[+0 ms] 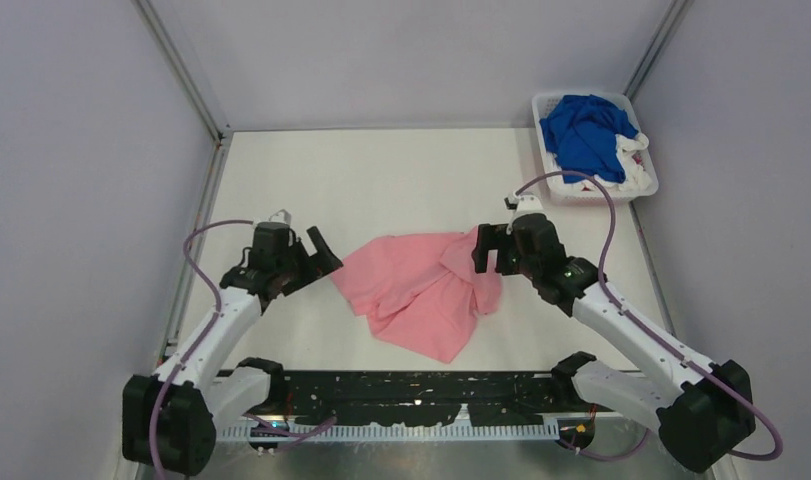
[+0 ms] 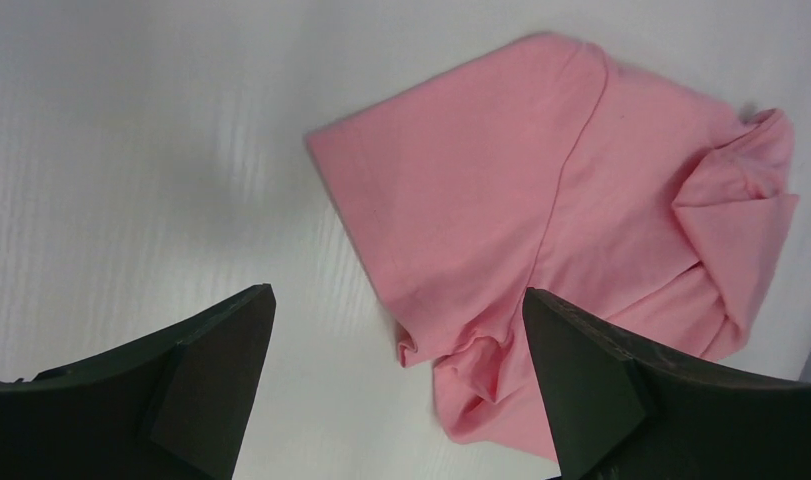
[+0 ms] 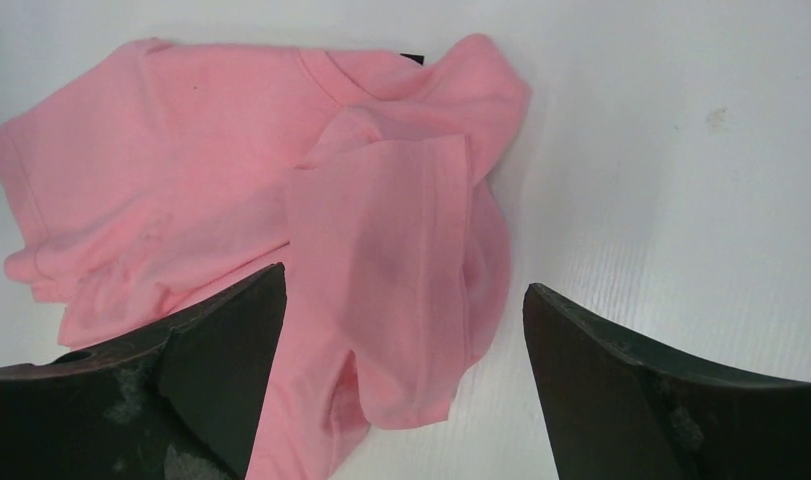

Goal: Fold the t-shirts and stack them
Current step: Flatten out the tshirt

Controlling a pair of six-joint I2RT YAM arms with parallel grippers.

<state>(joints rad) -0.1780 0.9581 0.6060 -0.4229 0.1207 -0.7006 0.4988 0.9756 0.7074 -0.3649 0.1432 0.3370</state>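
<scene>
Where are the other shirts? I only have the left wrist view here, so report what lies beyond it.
Observer: A blue shirt lies heaped in a white basket at the far right corner of the table.
Operator: Now report the right tool.
Observer: The right tool is open above the right edge of the pink shirt, gripping nothing.
Operator: Check under the blue one.
Observer: White cloth shows beneath it in the basket.

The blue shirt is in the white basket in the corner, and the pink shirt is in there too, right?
Not quite. The blue shirt is in the white basket, but the pink shirt is not. It lies crumpled on the table. The top external view shows it.
</scene>
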